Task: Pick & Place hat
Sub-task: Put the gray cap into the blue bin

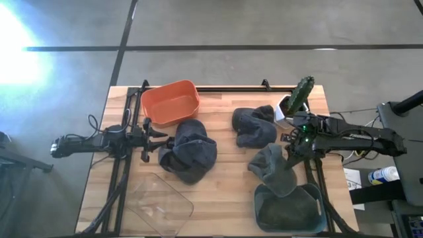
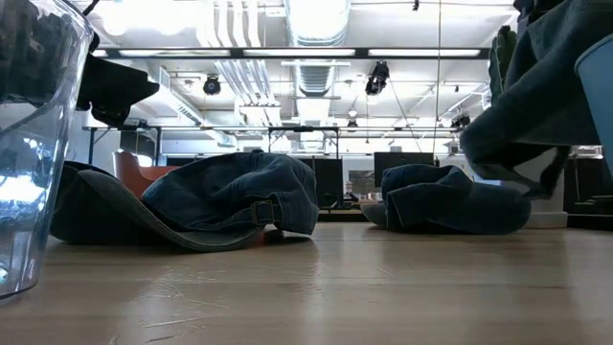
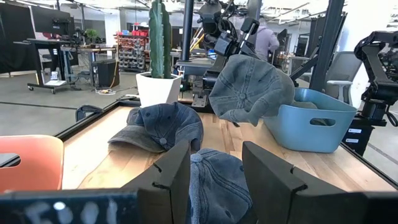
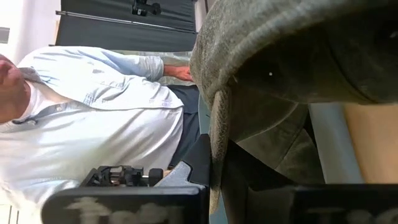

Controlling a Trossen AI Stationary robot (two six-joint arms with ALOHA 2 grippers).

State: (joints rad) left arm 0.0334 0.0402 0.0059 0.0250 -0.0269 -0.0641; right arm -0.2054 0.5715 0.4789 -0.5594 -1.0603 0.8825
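Grey hat (image 1: 274,169) hangs pinched in right gripper (image 1: 291,149); left gripper (image 1: 153,140) spread.

This is a big robot lab. Far past the left pincer (image 3: 214,177) are ceiling pipes (image 2: 235,72), bright lights (image 2: 316,14), desks (image 3: 53,46) and shelves (image 3: 127,46).

The table (image 1: 225,178) is light wood in planks, smooth with a soft shine. The four hats (image 1: 188,153) (image 1: 255,125) (image 1: 272,166) are faded denim cloth, matt, with stitched seams. The orange bin (image 1: 170,101) and the blue bin (image 3: 314,121) look like smooth matt plastic. The clear container (image 1: 157,201) is glossy transparent plastic. The cactus (image 3: 159,37) stands in a smooth white pot (image 3: 158,89).
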